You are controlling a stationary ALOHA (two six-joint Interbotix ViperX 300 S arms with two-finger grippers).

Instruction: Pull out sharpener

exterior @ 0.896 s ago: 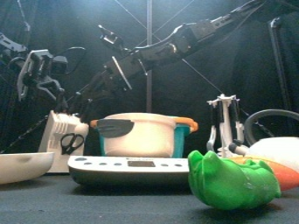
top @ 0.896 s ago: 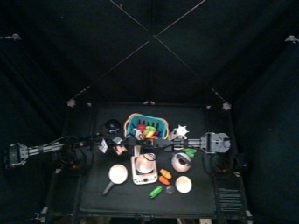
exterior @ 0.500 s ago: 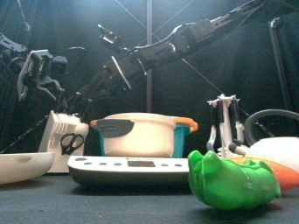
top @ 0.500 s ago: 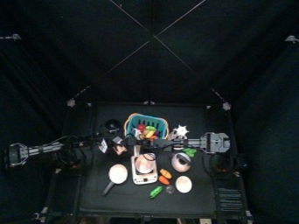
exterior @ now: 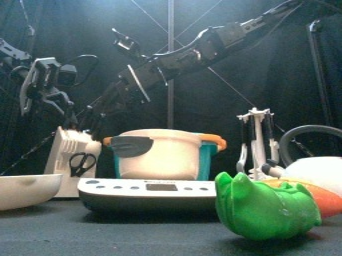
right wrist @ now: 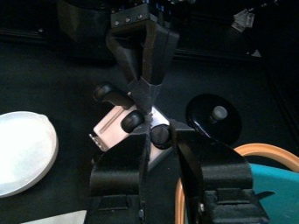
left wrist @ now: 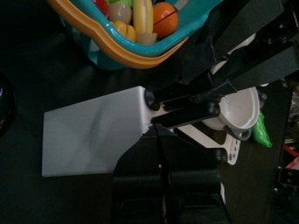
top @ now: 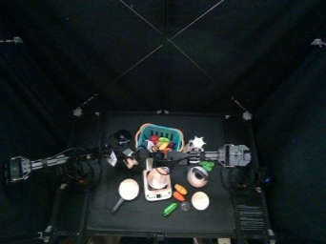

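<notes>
A: Left gripper (left wrist: 163,109) pinched shut, holding nothing, right by the white block (exterior: 70,150) next to the basket (left wrist: 140,59). Sharpener's presumably slotted in that block; can't pick it out.

B: Right gripper (right wrist: 158,136)?

A: Half open and empty, over the white block.

B: Risks?

A: Grabbing the wrong handle, or the block tipping into the basket if it isn't braced. Basket holds toy fruit in yellow, orange and red.

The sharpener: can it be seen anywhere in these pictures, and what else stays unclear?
- Sharpener: not identifiable in any view; top view shows the table things too small.
- Basket contents: cut off by the left wrist view's edge.
- White block: front view hides its base behind the white bowl.
</notes>
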